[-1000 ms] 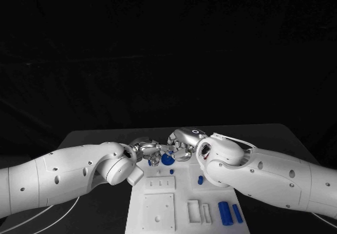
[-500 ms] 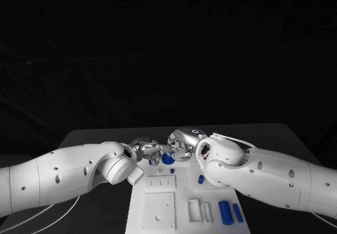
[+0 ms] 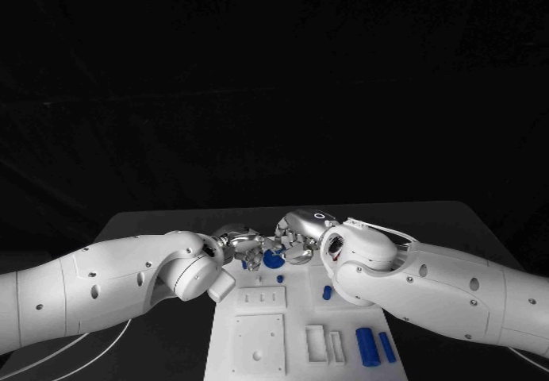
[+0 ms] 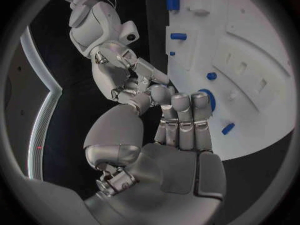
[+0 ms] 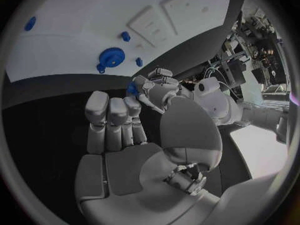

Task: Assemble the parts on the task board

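— Barely anything has shifted since a second ago: both arms hold their pose at the far end of the task board [image 3: 261,341], and the right hand [image 3: 300,235] has only edged a little away from the left hand [image 3: 237,240].

— How much of the assembly looks done?

— Judging by the board, little. In the head view two long blue bars [image 3: 374,346] lie loose at its near right corner, a short blue peg [image 3: 326,292] lies by the right forearm, and a small blue pin [image 3: 280,279] sits above the slotted block [image 3: 261,299]. A blue gear [image 5: 112,57] rests flat at the far end, with two small blue bits just beside it.

— And the hands?

— They meet fingertip to fingertip just off the board's far edge. The right wrist view shows a small blue part [image 5: 132,88] pinched in the left hand's fingertips. The right hand's fingers are curled in side by side; whether they also grip that part cannot be told.

— So what remains?

— Likely most of it: the pinched part has yet to be seated, and the loose pieces are not yet placed.
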